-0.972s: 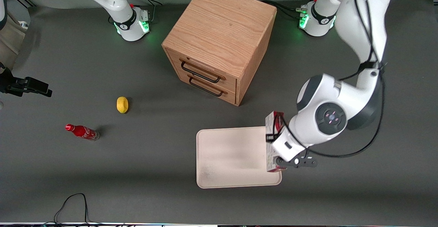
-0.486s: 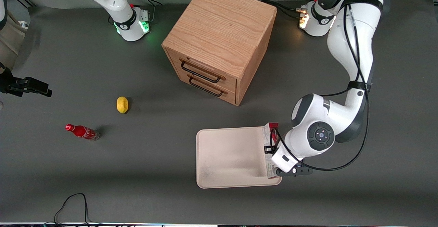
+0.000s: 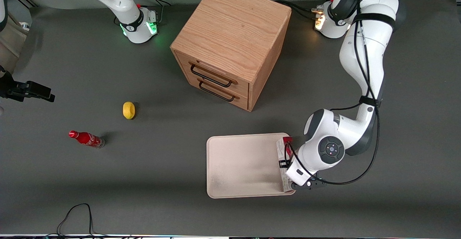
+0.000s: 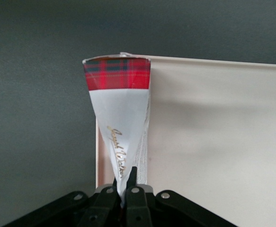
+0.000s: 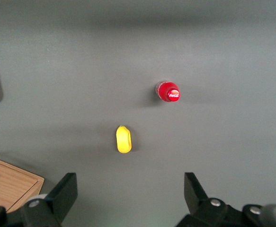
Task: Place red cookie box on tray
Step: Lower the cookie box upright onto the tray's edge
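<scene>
Over the tray (image 3: 245,165), at its edge nearest the working arm, the claw (image 4: 125,187) is clamped on the red cookie box (image 4: 119,104), held on edge with its lower end at the rim. Placement step is judged nearly complete. Next move calls for lowering, then opening.

You are looking at a robotics lab bench: a dark grey mat-covered table (image 3: 108,181) with two white arm bases (image 3: 138,24) bolted at its edge, status lights glowing, cables (image 3: 77,213) trailing over the surface. The left arm's gripper (image 3: 288,174) sits at the tray (image 3: 241,167) rim, among staged props: wooden drawer cabinet (image 3: 230,44), lemon (image 3: 128,110), soda bottle (image 3: 86,138).
</scene>
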Motion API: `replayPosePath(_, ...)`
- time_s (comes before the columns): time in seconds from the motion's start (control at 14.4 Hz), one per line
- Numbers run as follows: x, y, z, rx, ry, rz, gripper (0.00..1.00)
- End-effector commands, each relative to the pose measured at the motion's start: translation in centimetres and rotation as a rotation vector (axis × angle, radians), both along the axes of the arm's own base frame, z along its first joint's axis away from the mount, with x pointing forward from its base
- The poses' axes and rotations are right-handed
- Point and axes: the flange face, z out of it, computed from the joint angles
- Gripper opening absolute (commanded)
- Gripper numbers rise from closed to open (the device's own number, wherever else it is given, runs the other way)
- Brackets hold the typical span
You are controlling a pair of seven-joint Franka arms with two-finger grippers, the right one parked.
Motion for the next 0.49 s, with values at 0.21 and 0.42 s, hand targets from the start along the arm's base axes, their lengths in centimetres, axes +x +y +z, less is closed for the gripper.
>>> replayPosePath(0.21, -0.45, -0.45, 0.03, 0.028, -0.006, 0.038, 1.0)
replayPosePath(0.42, -0.48, -0.45, -0.04, 0.029, -0.005, 0.038, 1.0)
